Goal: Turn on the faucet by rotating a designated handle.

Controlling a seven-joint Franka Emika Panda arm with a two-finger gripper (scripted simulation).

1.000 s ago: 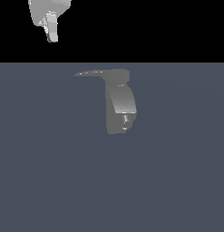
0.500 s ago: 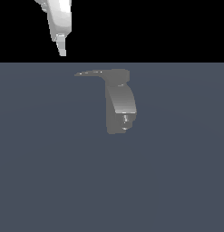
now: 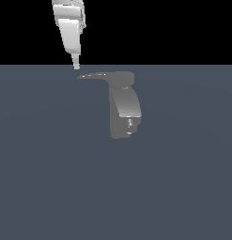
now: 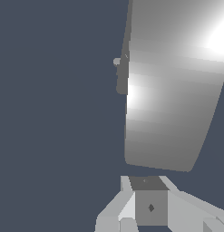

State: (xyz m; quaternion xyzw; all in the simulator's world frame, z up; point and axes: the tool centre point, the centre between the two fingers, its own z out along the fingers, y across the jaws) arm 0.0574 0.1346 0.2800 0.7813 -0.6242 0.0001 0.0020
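Note:
In the exterior view the grey faucet (image 3: 123,105) stands on the dark floor, its curved spout ending in a small light nozzle (image 3: 130,124). The thin flat handle (image 3: 93,75) sticks out from the top cap toward the exterior view's left and tapers to a point. My gripper (image 3: 76,66) hangs just above and slightly left of that tip, with its fingers pressed together and nothing between them. In the wrist view the handle (image 4: 172,90) is a broad bright surface narrowing toward my gripper (image 4: 147,182). The spout (image 4: 122,77) peeks out beside it.
The flat dark grey floor (image 3: 51,178) spreads around the faucet. The white arm link (image 3: 69,28) comes down from the top of the exterior view against a black background.
Over the last second my gripper has come down and moved toward the exterior view's right, from high in the black background to just above the handle's tip. The faucet and handle have not moved.

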